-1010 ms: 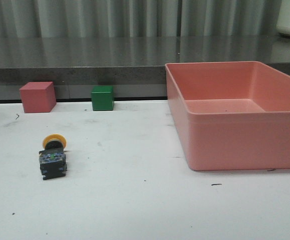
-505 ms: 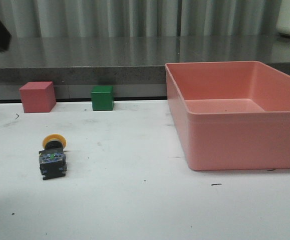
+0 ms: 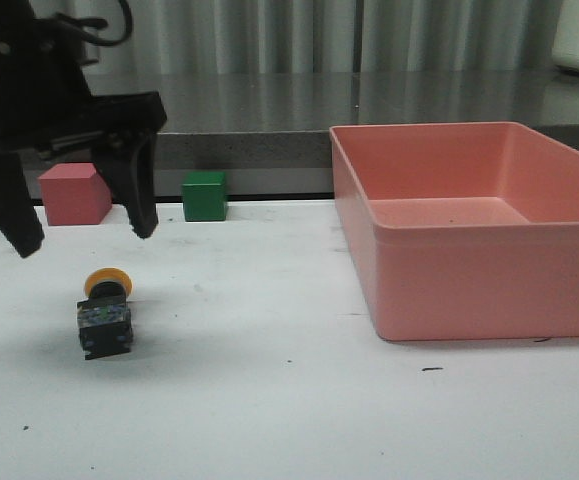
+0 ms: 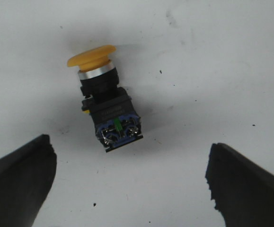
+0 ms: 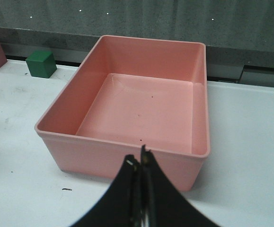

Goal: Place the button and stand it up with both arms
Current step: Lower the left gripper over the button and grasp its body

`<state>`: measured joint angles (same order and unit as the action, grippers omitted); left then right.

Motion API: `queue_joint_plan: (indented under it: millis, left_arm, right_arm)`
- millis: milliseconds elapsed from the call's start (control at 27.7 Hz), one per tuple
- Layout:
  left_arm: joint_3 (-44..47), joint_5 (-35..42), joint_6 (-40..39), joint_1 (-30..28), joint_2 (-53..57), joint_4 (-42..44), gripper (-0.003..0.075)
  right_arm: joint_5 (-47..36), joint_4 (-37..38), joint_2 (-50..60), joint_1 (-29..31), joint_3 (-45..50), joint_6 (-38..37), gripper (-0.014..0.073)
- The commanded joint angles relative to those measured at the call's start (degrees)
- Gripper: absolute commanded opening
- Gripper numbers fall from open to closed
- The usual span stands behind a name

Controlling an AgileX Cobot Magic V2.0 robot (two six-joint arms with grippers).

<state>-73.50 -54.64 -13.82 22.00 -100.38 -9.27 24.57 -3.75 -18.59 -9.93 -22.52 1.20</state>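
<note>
Button (image 4: 103, 99) lying flat, below spread left gripper (image 3: 82, 236)

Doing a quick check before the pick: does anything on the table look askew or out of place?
Only the button: it lies on its side on the table, yellow cap pointing toward the back, terminals toward the camera, not standing. The open left gripper hangs above it. The bin sits upright and empty.
</note>
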Motion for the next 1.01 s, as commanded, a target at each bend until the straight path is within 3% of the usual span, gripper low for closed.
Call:
queue_joint_plan:
  millis: [0, 541, 974]
  left_arm:
    - [-5.3, -2.79, -1.09, -0.48, -2.73, -0.96, 0.0618]
    - [-13.07, -5.96, -3.48, -3.32, -15.41, -1.14, 0.0603]
    - [-14.81, -8.22, -3.83, -3.57, -17.6, -1.63, 0.0221]
  right_arm:
    - [-4.81, 0.31, -0.23, 0.4, -1.63, 0.32, -0.0068]
    - [-4.81, 0.31, -0.23, 0.4, -1.63, 0.32, -0.0068]
    - [-4.81, 0.31, -0.23, 0.4, -1.63, 0.32, -0.0068]
